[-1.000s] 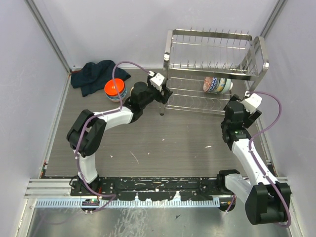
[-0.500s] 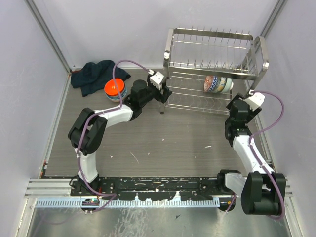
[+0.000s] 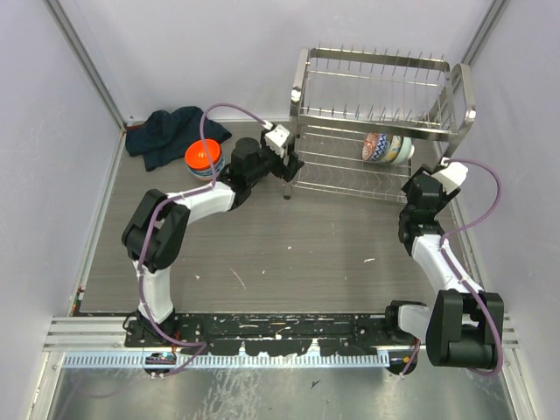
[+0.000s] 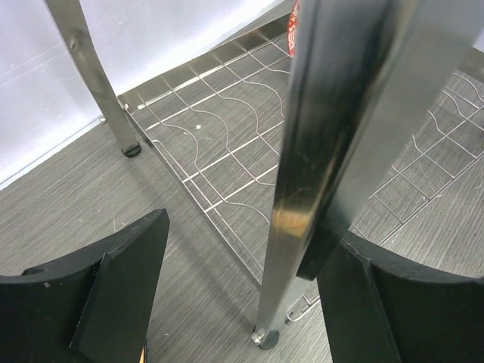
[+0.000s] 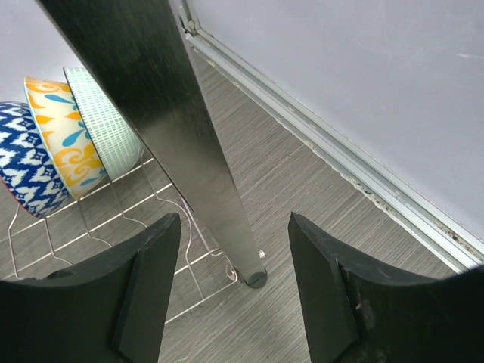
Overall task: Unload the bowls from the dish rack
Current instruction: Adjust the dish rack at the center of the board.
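The silver wire dish rack [image 3: 376, 59] stands at the back right of the table. Three patterned bowls [image 3: 386, 149] lie on edge on its lower tier. In the right wrist view they are blue-white [image 5: 23, 170], orange floral [image 5: 60, 128] and green-checked [image 5: 102, 121]. An orange bowl [image 3: 203, 155] sits on a stack outside the rack, at the left. My left gripper [image 3: 289, 166] is open, its jaws either side of the rack's front left leg [image 4: 302, 189]. My right gripper [image 3: 429, 188] is open, straddling the front right leg [image 5: 189, 136].
A dark blue cloth [image 3: 171, 131] lies bunched at the back left, behind the stack with the orange bowl. The right wall and its floor rail [image 5: 363, 178] run close beside the rack's right end.
My right gripper has moved a little farther in toward the rack's front right leg. My left gripper has barely moved at the front left leg. The bowls have not moved.
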`<state>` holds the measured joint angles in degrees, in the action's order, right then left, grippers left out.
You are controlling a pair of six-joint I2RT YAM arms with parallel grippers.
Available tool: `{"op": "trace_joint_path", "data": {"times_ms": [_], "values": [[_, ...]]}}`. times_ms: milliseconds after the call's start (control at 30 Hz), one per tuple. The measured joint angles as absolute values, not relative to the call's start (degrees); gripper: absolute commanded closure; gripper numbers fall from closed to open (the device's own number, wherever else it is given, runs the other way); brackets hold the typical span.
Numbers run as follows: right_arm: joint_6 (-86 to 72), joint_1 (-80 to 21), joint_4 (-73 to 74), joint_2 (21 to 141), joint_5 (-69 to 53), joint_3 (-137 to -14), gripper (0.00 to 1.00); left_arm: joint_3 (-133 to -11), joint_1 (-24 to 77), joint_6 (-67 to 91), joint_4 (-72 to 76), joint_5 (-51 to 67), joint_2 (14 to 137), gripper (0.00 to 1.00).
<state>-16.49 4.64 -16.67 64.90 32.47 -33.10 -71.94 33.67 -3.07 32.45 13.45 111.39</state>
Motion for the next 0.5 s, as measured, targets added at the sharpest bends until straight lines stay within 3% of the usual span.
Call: {"op": "trace_joint_path", "data": {"times_ms": [300,500], "values": [[-16.49,4.67,-19.31,64.93,32.47,-33.10,0.45,-72.86,32.91,-3.09,31.35,14.48,112.25,0.18],[-16.49,4.75,-21.34,65.65,31.66,-33.08,0.65,-72.88,32.64,-3.09,30.92,14.92,112.36,0.18]]}}
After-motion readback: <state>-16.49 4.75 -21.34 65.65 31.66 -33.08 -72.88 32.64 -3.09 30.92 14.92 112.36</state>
